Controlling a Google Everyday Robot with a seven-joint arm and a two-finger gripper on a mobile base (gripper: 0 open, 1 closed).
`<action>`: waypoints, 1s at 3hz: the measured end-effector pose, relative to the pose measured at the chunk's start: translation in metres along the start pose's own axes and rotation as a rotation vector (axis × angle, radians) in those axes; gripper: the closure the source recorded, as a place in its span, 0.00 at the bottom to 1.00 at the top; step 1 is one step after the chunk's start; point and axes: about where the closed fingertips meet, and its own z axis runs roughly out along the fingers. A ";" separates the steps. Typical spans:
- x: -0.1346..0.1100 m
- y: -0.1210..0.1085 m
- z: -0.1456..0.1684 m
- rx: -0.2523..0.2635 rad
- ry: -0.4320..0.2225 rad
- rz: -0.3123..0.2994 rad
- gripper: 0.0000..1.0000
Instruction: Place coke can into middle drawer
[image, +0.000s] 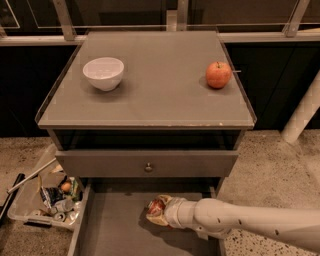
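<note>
Insp: Gripper status?

Tech: Gripper (158, 212) is low inside the open middle drawer (112, 231), near its back, w/ the arm reaching in from the right. Fingers are closed round the coke can (156, 205). Can't tell if the can touches the floor.

Insp: Why held so?

Tech: My judgement: grip kept on so the can goes down under control, not dropped. Floor is flat and wide w/ low walls, so approx. any spot will do. Release not yet done.

Insp: Containers?

Tech: Drawer shows the can and gripper only. The drawer front (148, 163) above it, w/ knob, is shut. White bowl (103, 73) on the cabinet top, left; no contents seen. Apple (218, 75) top right, well apart from the can. Clear bin (44, 199) on the floor just left of the drawer holds misc. clutter
</note>
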 end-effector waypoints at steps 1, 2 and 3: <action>0.017 -0.001 0.023 0.014 -0.022 0.007 1.00; 0.024 -0.009 0.043 0.034 -0.042 0.017 1.00; 0.025 -0.009 0.044 0.033 -0.042 0.021 0.81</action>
